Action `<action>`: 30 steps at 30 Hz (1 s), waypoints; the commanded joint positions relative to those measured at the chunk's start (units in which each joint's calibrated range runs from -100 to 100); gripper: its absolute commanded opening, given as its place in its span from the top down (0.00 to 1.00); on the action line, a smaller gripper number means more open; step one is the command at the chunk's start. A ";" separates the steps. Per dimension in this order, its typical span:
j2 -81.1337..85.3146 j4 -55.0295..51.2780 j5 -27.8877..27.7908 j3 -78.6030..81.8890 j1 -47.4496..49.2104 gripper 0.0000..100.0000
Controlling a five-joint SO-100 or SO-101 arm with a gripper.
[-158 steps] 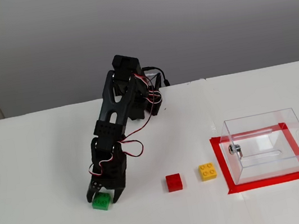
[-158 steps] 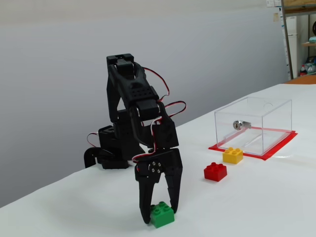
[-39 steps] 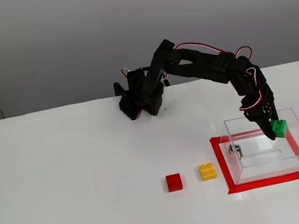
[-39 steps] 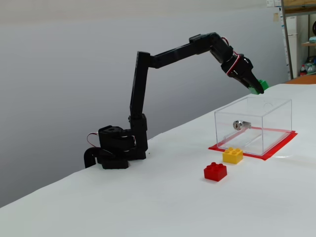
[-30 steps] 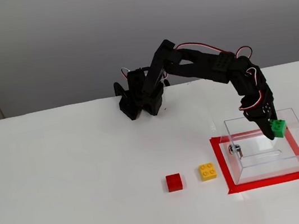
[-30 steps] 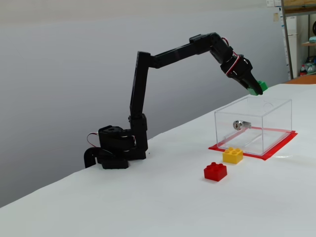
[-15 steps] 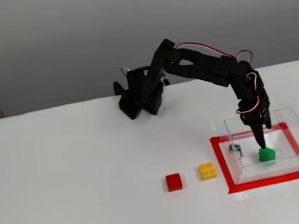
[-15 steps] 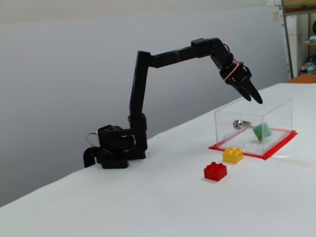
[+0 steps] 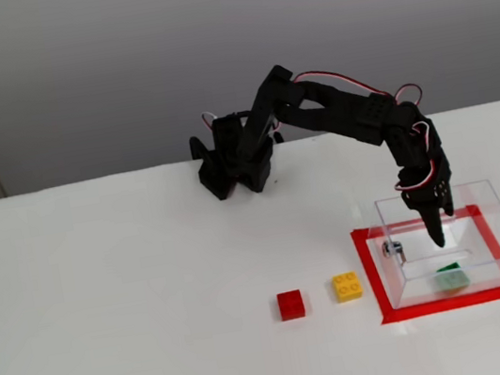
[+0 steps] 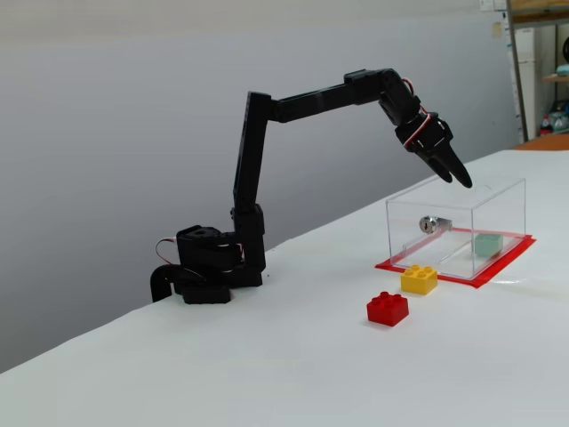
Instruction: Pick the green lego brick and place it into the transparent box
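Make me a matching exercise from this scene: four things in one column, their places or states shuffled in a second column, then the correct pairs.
Things:
1. green lego brick
2. yellow brick
3. red brick
4. gripper

Places or states:
A. on the table, farthest from the transparent box
B. lying inside the box
C. above the box's open top, holding nothing
D. on the table just outside the red tape outline

Pairs: 1-B, 2-D, 3-A, 4-C

A red brick (image 9: pixel 291 305) and a yellow brick (image 9: pixel 346 285) sit close together but apart on the white bench (image 9: pixel 107 305). A red tape rectangle (image 9: pixel 368 269) lies just beyond the yellow one.
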State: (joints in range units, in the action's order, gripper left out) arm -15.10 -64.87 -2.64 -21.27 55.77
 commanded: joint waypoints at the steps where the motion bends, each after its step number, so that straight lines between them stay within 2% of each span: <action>1: 1.82 -0.41 -0.02 -1.24 -0.28 0.83; 4: 2.24 -0.58 0.03 -1.24 -1.17 0.93; 7: 3.85 -0.58 0.08 -1.24 -1.83 0.98; 17: 8.60 -4.67 -0.02 -3.77 -7.30 0.98; 30: 24.47 -11.37 0.03 -2.96 -22.24 0.98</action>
State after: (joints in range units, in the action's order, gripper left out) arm 3.76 -75.15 -2.64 -23.12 36.75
